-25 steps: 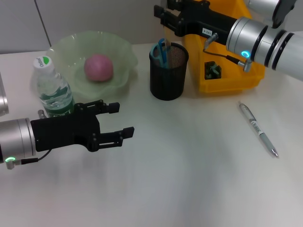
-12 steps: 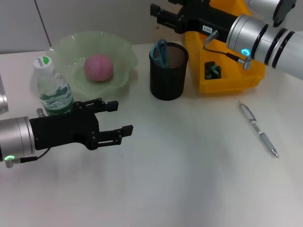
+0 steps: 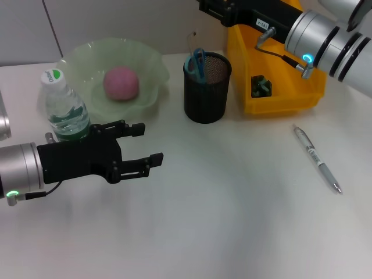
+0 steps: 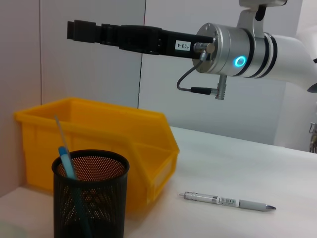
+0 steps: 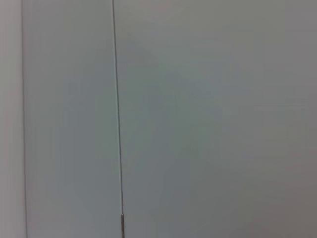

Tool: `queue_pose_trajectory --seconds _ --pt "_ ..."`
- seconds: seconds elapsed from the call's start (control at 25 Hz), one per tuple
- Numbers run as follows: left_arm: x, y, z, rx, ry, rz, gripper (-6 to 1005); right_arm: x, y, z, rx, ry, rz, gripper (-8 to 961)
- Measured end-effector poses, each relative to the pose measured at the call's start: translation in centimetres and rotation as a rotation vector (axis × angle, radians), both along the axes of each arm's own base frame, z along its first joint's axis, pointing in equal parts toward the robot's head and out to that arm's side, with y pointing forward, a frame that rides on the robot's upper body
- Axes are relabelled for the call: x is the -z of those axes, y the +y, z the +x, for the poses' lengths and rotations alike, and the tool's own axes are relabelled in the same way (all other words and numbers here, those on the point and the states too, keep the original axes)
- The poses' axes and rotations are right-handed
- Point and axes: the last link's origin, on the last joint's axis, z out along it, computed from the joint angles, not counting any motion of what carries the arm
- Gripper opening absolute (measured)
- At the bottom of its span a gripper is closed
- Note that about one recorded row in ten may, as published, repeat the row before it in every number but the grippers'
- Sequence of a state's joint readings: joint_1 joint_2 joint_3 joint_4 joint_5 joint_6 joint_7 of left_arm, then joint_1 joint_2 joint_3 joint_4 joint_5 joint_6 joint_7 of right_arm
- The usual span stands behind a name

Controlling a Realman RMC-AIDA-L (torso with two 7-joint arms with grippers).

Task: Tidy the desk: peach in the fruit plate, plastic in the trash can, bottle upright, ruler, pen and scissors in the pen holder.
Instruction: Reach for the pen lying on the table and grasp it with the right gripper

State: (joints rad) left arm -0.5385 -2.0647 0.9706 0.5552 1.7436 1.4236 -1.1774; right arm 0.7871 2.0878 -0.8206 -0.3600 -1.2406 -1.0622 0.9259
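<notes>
The pink peach (image 3: 121, 82) lies in the green fruit plate (image 3: 148, 61). The water bottle (image 3: 65, 109) stands upright beside the plate. The black mesh pen holder (image 3: 204, 87) holds blue scissors (image 3: 196, 63) and a clear ruler (image 4: 60, 131). A silver pen (image 3: 317, 158) lies on the table at the right, also in the left wrist view (image 4: 225, 202). Green plastic (image 3: 260, 86) lies in the yellow bin (image 3: 290, 102). My right gripper (image 3: 212, 9) is open and empty, high behind the holder. My left gripper (image 3: 148, 145) is open and empty in front of the bottle.
The yellow bin (image 4: 99, 129) stands just to the right of the pen holder (image 4: 91, 198). A grey wall runs along the back of the white table (image 3: 232, 221). The right wrist view shows only the wall.
My right gripper has risen and drawn back to the right, away from the top of the pen holder. The left arm has barely moved.
</notes>
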Motion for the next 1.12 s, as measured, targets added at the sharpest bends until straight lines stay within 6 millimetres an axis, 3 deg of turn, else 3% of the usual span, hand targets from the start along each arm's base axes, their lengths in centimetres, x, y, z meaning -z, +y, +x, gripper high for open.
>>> queue_pose_trajectory --seconds 0.68,1.0,1.12 --pt "0.3 -0.2 -0.3 0.000 0.008 0.000 755 0.0 -0.4 0.7 0.010 0.016 0.015 650" --pt "0.2 -0.3 -0.5 0.001 0.008 0.008 752 -1.2 -1.2 0.7 -0.047 0.062 0.088 649" --pt "0.2 -0.4 -0.5 -0.003 0.005 0.010 752 -2.1 -2.5 0.8 -0.127 0.098 0.174 648"
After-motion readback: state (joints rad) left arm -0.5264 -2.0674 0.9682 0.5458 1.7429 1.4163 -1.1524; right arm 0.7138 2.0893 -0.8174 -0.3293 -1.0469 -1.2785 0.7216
